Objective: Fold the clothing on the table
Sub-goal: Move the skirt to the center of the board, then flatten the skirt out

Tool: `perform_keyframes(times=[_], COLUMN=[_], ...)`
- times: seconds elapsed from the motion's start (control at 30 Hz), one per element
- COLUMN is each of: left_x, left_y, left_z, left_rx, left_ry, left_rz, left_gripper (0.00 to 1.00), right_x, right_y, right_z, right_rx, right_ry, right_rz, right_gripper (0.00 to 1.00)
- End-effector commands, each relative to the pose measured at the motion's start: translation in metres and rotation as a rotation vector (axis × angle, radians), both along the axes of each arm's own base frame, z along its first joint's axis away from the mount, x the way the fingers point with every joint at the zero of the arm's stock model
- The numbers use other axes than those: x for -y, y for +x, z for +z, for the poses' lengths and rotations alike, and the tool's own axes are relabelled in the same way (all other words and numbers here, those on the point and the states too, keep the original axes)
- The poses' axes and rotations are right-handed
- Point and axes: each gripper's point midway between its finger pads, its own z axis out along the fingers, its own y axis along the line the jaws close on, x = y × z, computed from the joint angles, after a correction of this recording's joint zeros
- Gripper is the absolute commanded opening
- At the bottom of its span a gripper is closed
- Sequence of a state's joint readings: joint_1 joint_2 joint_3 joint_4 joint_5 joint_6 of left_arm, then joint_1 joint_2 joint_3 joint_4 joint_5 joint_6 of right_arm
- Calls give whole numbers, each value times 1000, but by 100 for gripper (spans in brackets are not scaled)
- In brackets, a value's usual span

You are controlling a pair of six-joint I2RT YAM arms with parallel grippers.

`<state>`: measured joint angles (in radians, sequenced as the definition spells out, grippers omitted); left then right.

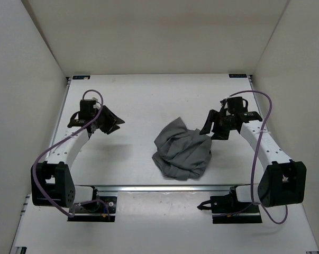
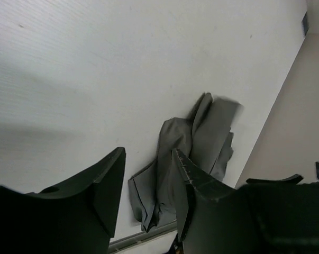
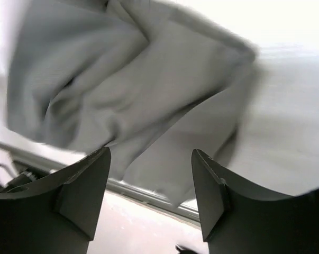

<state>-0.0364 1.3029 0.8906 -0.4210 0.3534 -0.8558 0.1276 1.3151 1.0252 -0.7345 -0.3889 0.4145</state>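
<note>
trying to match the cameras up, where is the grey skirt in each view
Top external: skirt crumpled just right of centre, close to the silver rail.
Left wrist: skirt low, right of centre, just above the silver rail.
Right wrist: skirt blurred, filling upper left and centre.
Shared landmark: the silver rail beside it.

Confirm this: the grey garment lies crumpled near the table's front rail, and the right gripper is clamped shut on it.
Not quite. The right gripper is open, its fingers spread with nothing pinched between them, as the right wrist view shows. The grey garment does lie crumpled near the front rail.
</note>
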Motion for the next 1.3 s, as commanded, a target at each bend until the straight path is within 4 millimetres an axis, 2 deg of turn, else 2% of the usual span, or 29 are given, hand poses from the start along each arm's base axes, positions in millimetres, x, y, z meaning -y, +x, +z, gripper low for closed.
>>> perform_keyframes(times=[0.0,0.1,0.13,0.2,0.27,0.3,0.37,0.47,0.57,0.6,0.63,0.67,0.7,0.73,0.77,0.8,0.83,0.9,0.93,0.97,1.0,1.03,1.07,1.13,1.17,1.27], left_x=[36,68,82,115,136,145,159,171,190,202,206,208,213,218,220,221,221,214,206,196,184,171,162,159,158,188], left_y=[-11,-12,-12,-15,-7,-4,5,19,23,25,17,16,9,3,-2,-11,-14,-23,-21,-26,-22,-17,-16,-11,-12,-15], left_z=[-12,-21,-24,-24,-14,-15,-5,0,-15,-14,-24,-34,-40,-49,-56,-63,-65,-68,-70,-71,-75,-67,-71,-67,-69,-68], left_rx=[-29,-55,-59,-51,-21,-20,12,31,2,9,-29,-63,-82,-114,-134,-167,-177,-193,-199,-212,-214,-198,-208,-192,-204,-191], left_ry=[27,65,69,47,33,33,29,38,63,65,83,98,96,80,69,48,34,28,38,52,75,84,103,103,107,102], left_rz=[-108,-186,-213,-270,-298,-311,-330,-324,-371,-393,-417,-427,-455,-475,-488,-506,-517,-519,-503,-493,-471,-450,-439,-437,-435,-494], left_gripper=[51,53,53,53,53,54,54,55,55,54,55,54,52,43,37,22,2,0,15,44,48,49,51,63,65,65], right_x=[10,16,18,22,27,28,28,29,25,25,24,22,22,22,21,19,23,23,25,26,25,25,23,20,18,12], right_y=[6,2,-4,-10,-15,-20,-25,-34,-37,-37,-38,-36,-37,-33,-33,-31,-28,-24,-26,-25,-23,-25,-26,-26,-27,-31], right_z=[7,-9,-21,-35,-45,-54,-62,-77,-86,-90,-92,-93,-93,-91,-90,-87,-86,-79,-80,-78,-74,-77,-75,-78,-81,-85], right_rx=[73,40,5,-26,-58,-87,-102,-148,-166,-174,-184,-182,-187,-177,-169,-166,-156,-139,-138,-139,-126,-129,-129,-127,-134,-152], right_ry=[-81,-156,-174,-206,-216,-216,-225,-236,-215,-210,-202,-194,-195,-186,-179,-154,-149,-136,-144,-146,-136,-146,-143,-141,-138,-129], right_rz=[11,1,6,-4,-24,-28,-31,-33,-36,-38,-37,-35,-32,-44,-39,-42,-50,-56,-57,-61,-61,-59,-47,-41,-37,-28], right_gripper=[60,62,62,63,62,62,63,62,63,62,61,55,34,21,0,0,1,0,0,0,0,0,0,0,0,0])
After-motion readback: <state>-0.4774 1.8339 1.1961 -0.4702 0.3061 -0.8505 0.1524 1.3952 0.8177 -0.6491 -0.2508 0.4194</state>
